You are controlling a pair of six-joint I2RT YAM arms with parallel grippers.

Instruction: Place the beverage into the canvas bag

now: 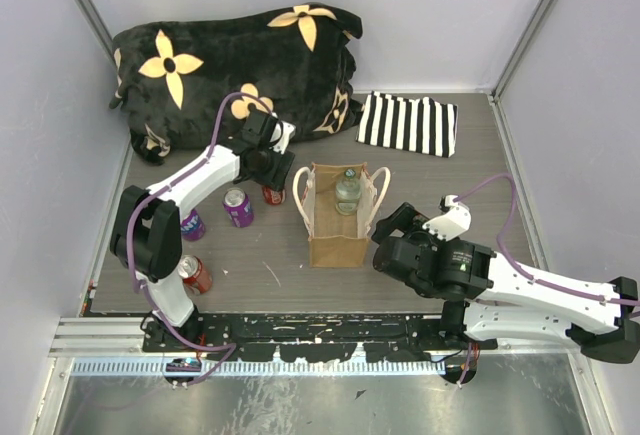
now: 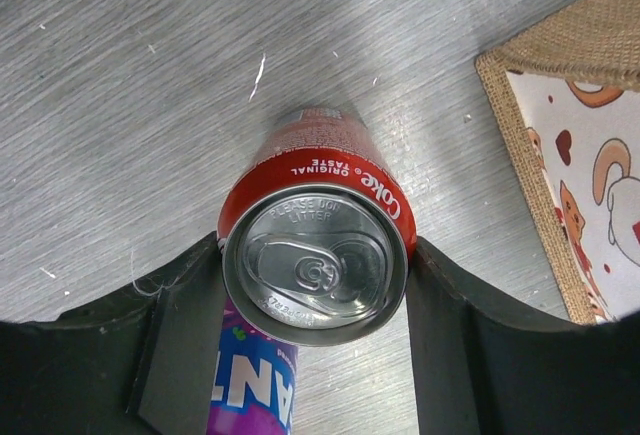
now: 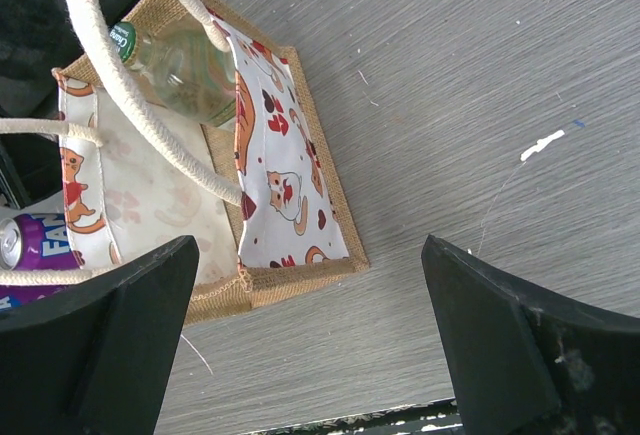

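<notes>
I'm clamping the left gripper (image 2: pixel 315 300) on the Coke can (image 2: pixel 325 160), planning a straight lift clear of the canvas bag (image 1: pixel 336 247) rim; the right gripper (image 3: pixel 310 285) is sitting wide apart.

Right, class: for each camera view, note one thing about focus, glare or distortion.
Top external: wide-angle bowing, walls lean outward, light even. Left wrist: Coke can lid sharp, pale sheen on the table behind it. Right wrist: canvas bag sharp, while the right claw has dark, slightly soft fingers.
</notes>
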